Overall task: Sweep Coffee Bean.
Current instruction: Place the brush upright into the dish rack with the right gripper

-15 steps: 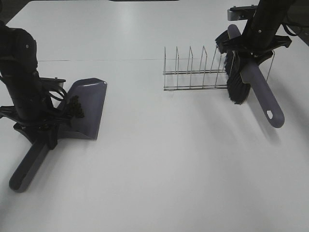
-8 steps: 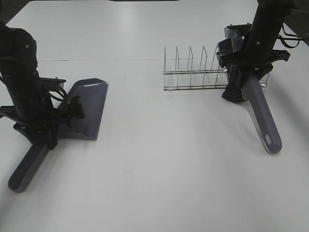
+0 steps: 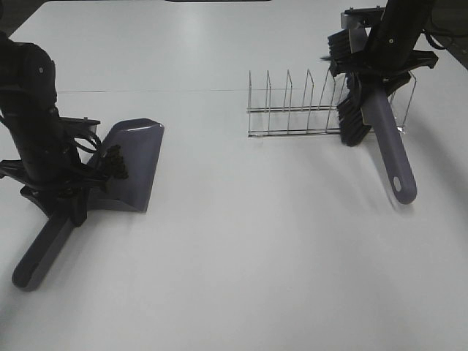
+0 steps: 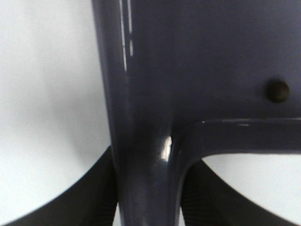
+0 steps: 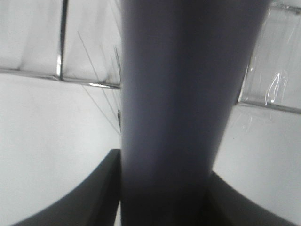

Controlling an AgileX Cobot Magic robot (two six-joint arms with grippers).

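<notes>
The purple dustpan (image 3: pixel 135 157) rests on the white table at the left. My left gripper (image 3: pixel 67 189) is shut on its handle (image 3: pixel 40 248), and the left wrist view shows the handle (image 4: pixel 146 174) between my fingers (image 4: pixel 84 197). A cluster of dark coffee beans (image 3: pixel 114 162) lies inside the pan near its back; one bean (image 4: pixel 277 90) shows in the left wrist view. My right gripper (image 3: pixel 374 69) is shut on the purple brush (image 3: pixel 384 139), held tilted above the wire rack, bristles (image 3: pixel 353 121) hanging at the rack's right end. The brush handle (image 5: pixel 178 108) fills the right wrist view.
A wire dish rack (image 3: pixel 314 110) stands at the back right, under and beside the brush; its wires (image 5: pixel 61 42) show in the right wrist view. White table (image 3: pixel 256 256) spreads between pan and rack.
My right gripper dipped the brush lower and leftward, then lifted it back up over the rack's right end. The left arm and the dustpan have not moved.
</notes>
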